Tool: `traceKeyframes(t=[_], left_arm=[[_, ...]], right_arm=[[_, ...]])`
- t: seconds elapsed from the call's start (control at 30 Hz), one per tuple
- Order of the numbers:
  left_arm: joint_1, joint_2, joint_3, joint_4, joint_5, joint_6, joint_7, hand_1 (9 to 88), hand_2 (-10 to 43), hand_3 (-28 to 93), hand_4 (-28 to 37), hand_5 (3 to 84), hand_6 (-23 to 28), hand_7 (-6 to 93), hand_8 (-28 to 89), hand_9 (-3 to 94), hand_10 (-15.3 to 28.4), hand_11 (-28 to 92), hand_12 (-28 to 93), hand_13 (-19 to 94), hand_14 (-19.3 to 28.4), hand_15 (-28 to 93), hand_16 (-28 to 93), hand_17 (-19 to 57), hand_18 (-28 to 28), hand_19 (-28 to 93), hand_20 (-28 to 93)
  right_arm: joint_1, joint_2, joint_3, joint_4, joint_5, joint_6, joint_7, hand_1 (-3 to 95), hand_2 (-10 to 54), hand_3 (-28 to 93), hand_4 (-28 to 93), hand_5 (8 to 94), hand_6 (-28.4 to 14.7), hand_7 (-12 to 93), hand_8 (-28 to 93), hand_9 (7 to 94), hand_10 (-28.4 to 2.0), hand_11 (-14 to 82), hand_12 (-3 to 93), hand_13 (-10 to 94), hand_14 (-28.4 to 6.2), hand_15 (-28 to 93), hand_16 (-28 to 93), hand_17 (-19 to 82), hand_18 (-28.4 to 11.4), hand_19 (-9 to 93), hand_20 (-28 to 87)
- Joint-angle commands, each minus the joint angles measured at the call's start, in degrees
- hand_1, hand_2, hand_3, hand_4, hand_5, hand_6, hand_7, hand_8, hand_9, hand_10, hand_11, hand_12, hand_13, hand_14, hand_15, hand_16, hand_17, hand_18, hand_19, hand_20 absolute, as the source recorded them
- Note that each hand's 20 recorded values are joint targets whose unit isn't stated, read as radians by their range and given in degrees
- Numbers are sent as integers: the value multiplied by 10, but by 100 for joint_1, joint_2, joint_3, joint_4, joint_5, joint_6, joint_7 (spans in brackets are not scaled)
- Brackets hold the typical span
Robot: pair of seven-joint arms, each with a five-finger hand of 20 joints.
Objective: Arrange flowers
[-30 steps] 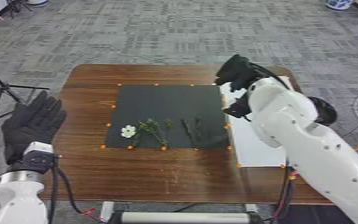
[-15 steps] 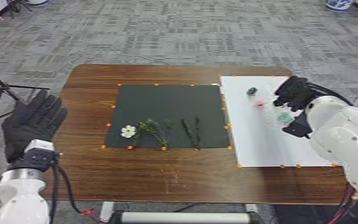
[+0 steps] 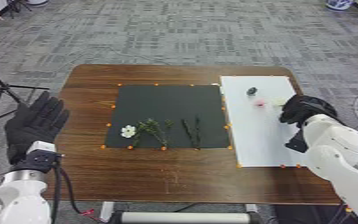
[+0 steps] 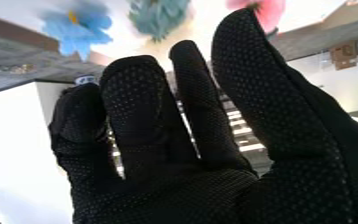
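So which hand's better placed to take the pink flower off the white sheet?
Right, most likely: the right hand is over the white sheet, near the pink flower, while the left hand is by the table's left edge, beyond the black mat.

The table [image 3: 109, 172] is smooth brown wood; the dark mat [image 3: 162, 105] looks matt, the white sheet [image 3: 257, 137] at right smooth. The right hand [image 3: 307, 107] wears black, dotted cloth.

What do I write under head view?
White flower and green sprigs on a black mat, black-gloved right hand over white sheet.
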Motion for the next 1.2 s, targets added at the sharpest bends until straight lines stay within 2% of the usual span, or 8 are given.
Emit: traceKeyframes(t=[0.03,0.3,0.4,0.47,0.53,0.6,1.03,1.2], left_arm=[[53,-83,45,-8,-55,8,-10,256,200,706,-283,412,97,85,-77,320,154,198,80,245,130,216,-54,-61,130,356,99],[79,-109,10,-37,-42,-35,-19,256,200,705,-283,417,99,89,-78,320,155,202,83,244,133,222,-51,-68,130,349,97],[110,-123,-3,-47,-39,-8,-33,256,201,704,-283,416,99,89,-78,319,155,204,85,240,138,230,-46,-71,130,346,96],[129,-129,-2,-53,-55,5,-33,255,201,705,-283,416,99,90,-78,316,157,205,86,237,144,237,-43,-72,130,343,95],[136,-137,-10,-54,-42,7,-44,256,201,703,-283,415,99,89,-78,314,158,206,88,234,146,239,-42,-73,130,342,95],[115,-133,-12,-47,-42,4,-47,256,201,703,-283,415,100,89,-78,313,159,206,88,233,147,239,-41,-75,131,340,94],[221,-147,-100,-107,-49,25,-16,255,200,705,-283,412,99,90,-78,310,160,206,89,232,148,240,-40,-77,132,338,97],[229,-157,-50,-91,-36,28,-68,255,200,704,-283,412,99,90,-78,311,161,208,89,232,149,242,-39,-77,132,338,98]], right_arm=[[57,-123,-279,271,17,109,-21,503,-95,755,-276,543,-46,123,-99,487,-141,80,126,667,-67,722,302,389,-208,869,387],[-8,-144,-511,343,-534,187,256,582,-95,719,-282,577,-37,139,-107,569,-131,121,147,685,-38,673,369,403,-205,871,383],[33,-113,-757,426,-856,725,532,599,-95,717,-282,609,-21,156,-109,635,-125,176,176,692,-32,663,386,408,-203,872,390],[68,-106,-865,474,-1021,986,666,606,-95,713,-282,636,-13,175,-117,675,-112,162,240,698,-34,656,394,409,-203,869,398],[90,-115,-909,488,-1063,1118,738,639,-95,668,-282,696,-9,240,-3,765,-91,118,379,716,-41,648,395,420,-207,869,404],[66,-113,-872,467,-994,1162,680,643,-95,659,-283,721,-8,282,28,793,-87,143,426,732,-47,646,391,428,-210,872,404],[545,-356,-993,-402,-1108,1595,215,627,-95,680,-272,747,-6,351,80,817,-87,169,471,748,-53,645,378,440,-213,883,398],[1567,-891,-1755,-478,-983,1846,-151,624,-95,680,-259,742,-7,354,95,811,-88,165,469,744,-50,638,379,437,-210,882,394]])
